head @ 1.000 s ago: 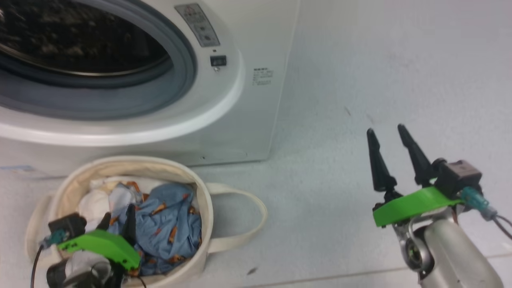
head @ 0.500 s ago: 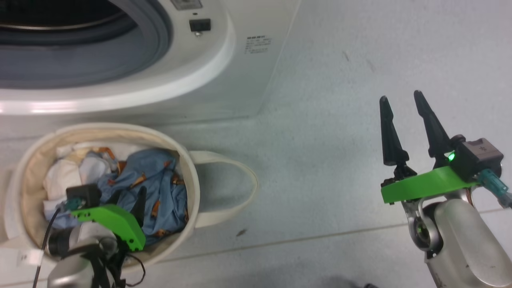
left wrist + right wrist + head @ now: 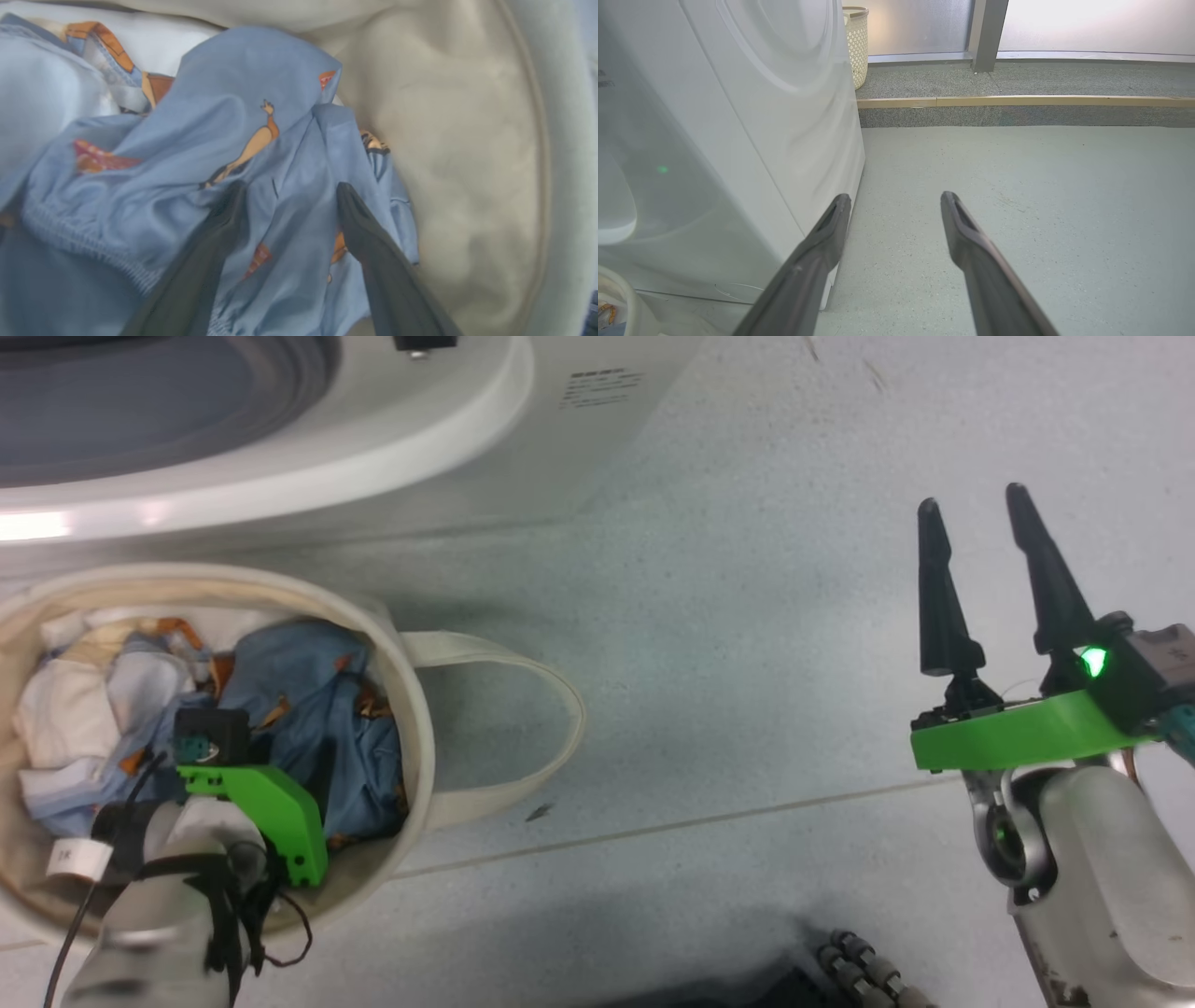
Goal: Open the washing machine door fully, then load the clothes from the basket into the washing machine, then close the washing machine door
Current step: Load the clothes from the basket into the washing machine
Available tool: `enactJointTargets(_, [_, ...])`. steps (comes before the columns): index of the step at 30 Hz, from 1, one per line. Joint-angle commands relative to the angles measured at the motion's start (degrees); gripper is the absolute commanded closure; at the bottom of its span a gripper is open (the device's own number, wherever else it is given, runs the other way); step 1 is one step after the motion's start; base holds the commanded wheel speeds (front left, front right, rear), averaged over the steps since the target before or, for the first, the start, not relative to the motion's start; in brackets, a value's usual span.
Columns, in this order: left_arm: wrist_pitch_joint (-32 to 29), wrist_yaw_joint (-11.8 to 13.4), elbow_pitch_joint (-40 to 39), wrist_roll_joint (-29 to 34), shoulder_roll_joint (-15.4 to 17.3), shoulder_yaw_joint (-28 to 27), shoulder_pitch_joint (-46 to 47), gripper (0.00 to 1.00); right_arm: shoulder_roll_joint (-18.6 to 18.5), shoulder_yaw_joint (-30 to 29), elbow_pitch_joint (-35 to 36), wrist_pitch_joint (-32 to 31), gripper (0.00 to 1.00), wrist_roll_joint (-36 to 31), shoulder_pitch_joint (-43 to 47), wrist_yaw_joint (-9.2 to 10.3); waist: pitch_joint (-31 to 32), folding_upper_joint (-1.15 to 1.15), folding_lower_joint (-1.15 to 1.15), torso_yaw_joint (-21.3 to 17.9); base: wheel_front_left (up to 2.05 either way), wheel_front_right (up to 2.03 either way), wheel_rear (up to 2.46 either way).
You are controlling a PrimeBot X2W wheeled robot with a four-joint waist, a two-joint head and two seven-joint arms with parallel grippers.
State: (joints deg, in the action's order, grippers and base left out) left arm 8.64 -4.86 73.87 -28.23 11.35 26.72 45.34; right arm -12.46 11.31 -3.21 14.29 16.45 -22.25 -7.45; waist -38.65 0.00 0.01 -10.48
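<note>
The cream canvas basket [image 3: 414, 709] stands on the floor in front of the white washing machine [image 3: 420, 439], whose grey seal shows at the head view's top left. The washing machine door is out of view. The clothes [image 3: 299, 691], light blue with orange prints plus white pieces, lie inside the basket. My left gripper [image 3: 299, 756] reaches down into it. In the left wrist view this gripper [image 3: 289, 191] is open, with a fold of the blue clothes [image 3: 280, 140] between its fingers. My right gripper [image 3: 971, 499] hangs open over bare floor, right of the machine [image 3: 738, 116].
The basket's loop handle [image 3: 523, 709] lies on the floor towards the right. A raised step with a wooden edge [image 3: 1017, 100] and a perforated cream bin [image 3: 857, 42] stand behind the machine. A dark ribbed part [image 3: 850, 971] shows at the head view's bottom edge.
The head camera has tipped down, so machine and basket slid up the picture. My left gripper stays in the basket, lower among the clothes. Both grippers remain open.
</note>
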Motion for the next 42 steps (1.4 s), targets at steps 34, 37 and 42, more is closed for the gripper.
enactJointTargets(34, [0.66,-0.57,0.08,-4.51,0.86,-1.9,-0.23,1.0,1.15,0.11,0.62,0.71,0.0,-0.09,0.15,-0.03,2.55,0.0,-0.01,1.41,0.0,0.0,0.0])
enactJointTargets(37, [2.67,-1.38,0.08,-5.26,0.42,-2.11,-1.3,1.0,1.34,0.84,-0.67,0.71,0.0,0.56,-0.27,-0.03,4.98,0.0,-0.01,2.38,0.0,0.0,0.0])
enactJointTargets(42, [5.3,-2.26,-0.34,-6.7,-0.07,-2.62,-3.65,1.0,1.87,2.46,-2.98,0.71,0.0,1.85,-0.74,-0.03,10.01,0.0,-0.01,3.69,0.0,0.0,0.0])
